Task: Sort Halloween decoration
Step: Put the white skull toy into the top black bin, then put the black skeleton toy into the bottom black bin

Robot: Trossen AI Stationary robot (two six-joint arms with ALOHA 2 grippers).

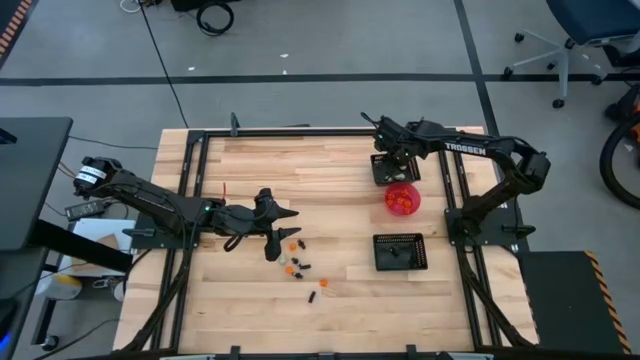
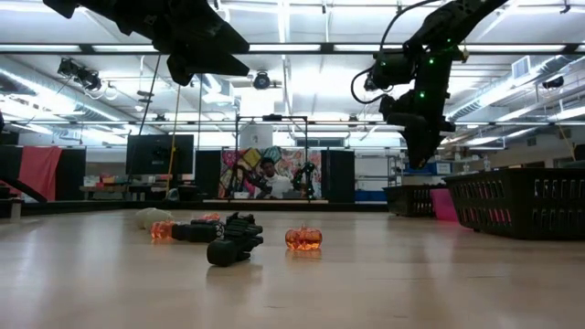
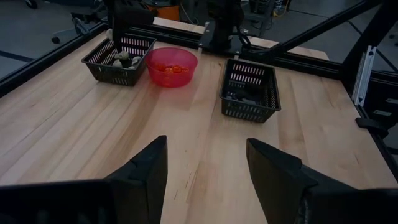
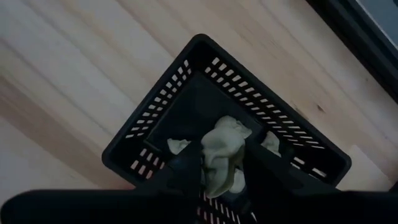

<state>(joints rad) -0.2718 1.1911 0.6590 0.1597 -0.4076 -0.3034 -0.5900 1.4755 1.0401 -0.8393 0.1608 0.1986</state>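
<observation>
One gripper is at work. Your right gripper (image 4: pixel 221 171) hangs directly over the far black mesh tray (image 4: pixel 155 121), its fingers pinching a pale cream trinket (image 4: pixel 222 152) of crumpled, irregular form; more cream pieces (image 4: pixel 177 146) lie on the tray floor beneath it. In the high view this gripper (image 1: pixel 392 157) sits at the table's far right, above the same tray (image 1: pixel 380 172). Your left gripper (image 3: pixel 205 165) has its fingers partly open with nothing between them, and it hovers above the bare wooden table (image 1: pixel 340 200) at centre left (image 1: pixel 275 222).

Just beside the left gripper you see the unsorted Halloween decoration (image 1: pixel 300 265): a loose scatter of tiny orange and black pieces on the planks. From table height, one reads as a translucent orange pumpkin (image 2: pixel 303 238), next to a black lump (image 2: pixel 233 247) whose shape you cannot make out; a cream piece (image 2: pixel 154 217) lies farther back.

Between the two trays stands the round pink-red bowl (image 1: pixel 403 198), holding orange pieces (image 3: pixel 171 70). The near tray (image 1: pixel 400 252) holds dark items (image 3: pixel 245 99) that blend with the mesh, so you cannot tell them apart. In the right wrist view the gripper's own fingers cover the lower part of the held trinket, and the tray's near corner is cut off.
</observation>
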